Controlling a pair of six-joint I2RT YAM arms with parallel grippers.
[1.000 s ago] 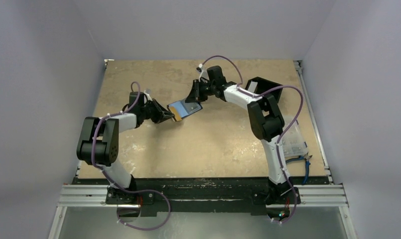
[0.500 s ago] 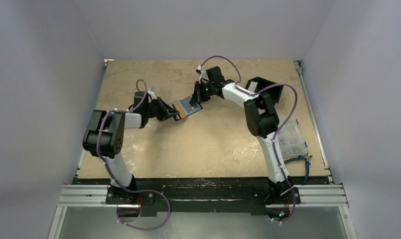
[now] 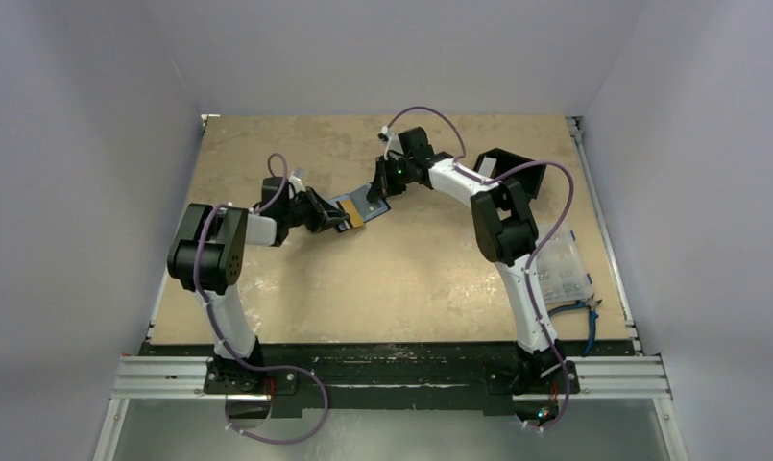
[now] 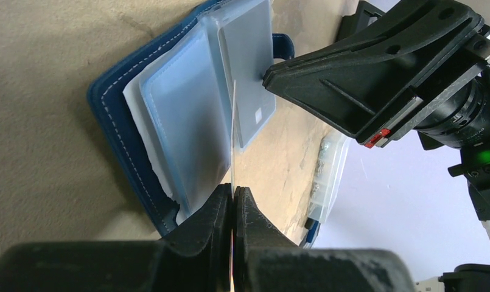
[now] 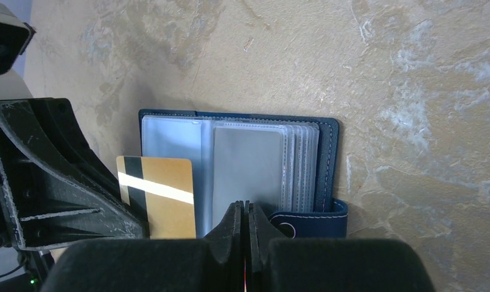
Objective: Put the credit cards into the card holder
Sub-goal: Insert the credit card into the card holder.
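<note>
Card holder (image 5: 242, 164) on the table (image 3: 411, 279), between left gripper (image 4: 233, 191) and right gripper (image 5: 245, 207) — card (image 5: 163, 201) over its pages.

The card holder (image 5: 329, 152) has a navy leather-like cover with pale stitching, and its sleeves (image 5: 169, 140) are frosted, faintly glossy plastic. The credit card (image 5: 166, 213) is glossy gold plastic (a bright band crosses it). The desk (image 5: 382, 73) is matt, mottled, rough-looking board. The right gripper (image 5: 245, 210) is matt black plastic, finely ridged.
</note>
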